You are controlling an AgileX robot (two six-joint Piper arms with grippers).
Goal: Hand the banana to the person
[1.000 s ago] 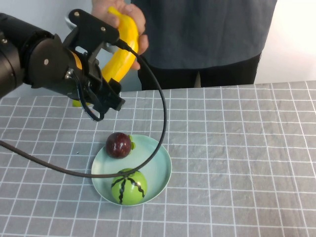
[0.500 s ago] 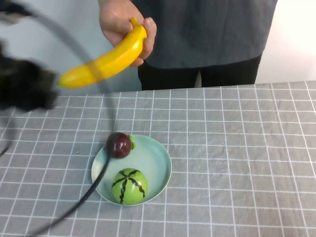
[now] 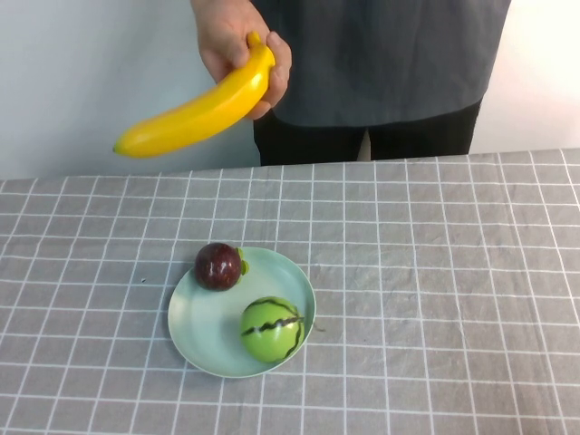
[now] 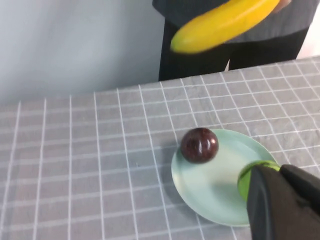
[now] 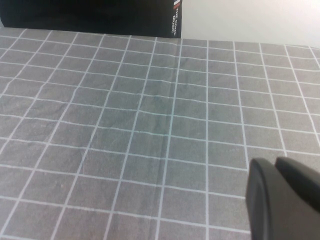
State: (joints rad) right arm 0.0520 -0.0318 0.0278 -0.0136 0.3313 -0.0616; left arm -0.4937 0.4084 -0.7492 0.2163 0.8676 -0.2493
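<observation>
While the person (image 3: pixel 381 63) stands at the far edge of the surface (image 3: pixel 453 272), the high view shows the banana (image 3: pixel 195 113) lifted off it, gripped at its upper end by the person's hand (image 3: pixel 237 45) and slanting down toward the robot's left, its free tip hanging in open air above the far edge. On the grey checked cloth sits a pale plate (image 3: pixel 213 335), left of centre. A dark red fruit (image 3: pixel 218 265) rests on its far left rim and a green striped fruit (image 3: pixel 271 330) lies against its near right rim. To the right of the plate the cloth is wide and bare. Neither arm appears in this view.

In the left wrist view, the left gripper (image 4: pixel 285 205) shows as a dark blurred body in the corner, hanging over the plate's (image 4: pixel 210 185) edge and partly covering the green fruit (image 4: pixel 246 176); I cannot tell how its jaws stand. The red fruit (image 4: pixel 199 145) sits on the plate's rim, and the banana (image 4: pixel 222 25) hangs high above, in front of the person's trousers (image 4: pixel 190 57).

In the right wrist view, the right gripper (image 5: pixel 282 200) is a dark shape over bare cloth (image 5: pixel 125 125), well clear of everything; its jaws' state cannot be told either. The person's dark clothing (image 5: pixel 90 15) lines the far edge.
</observation>
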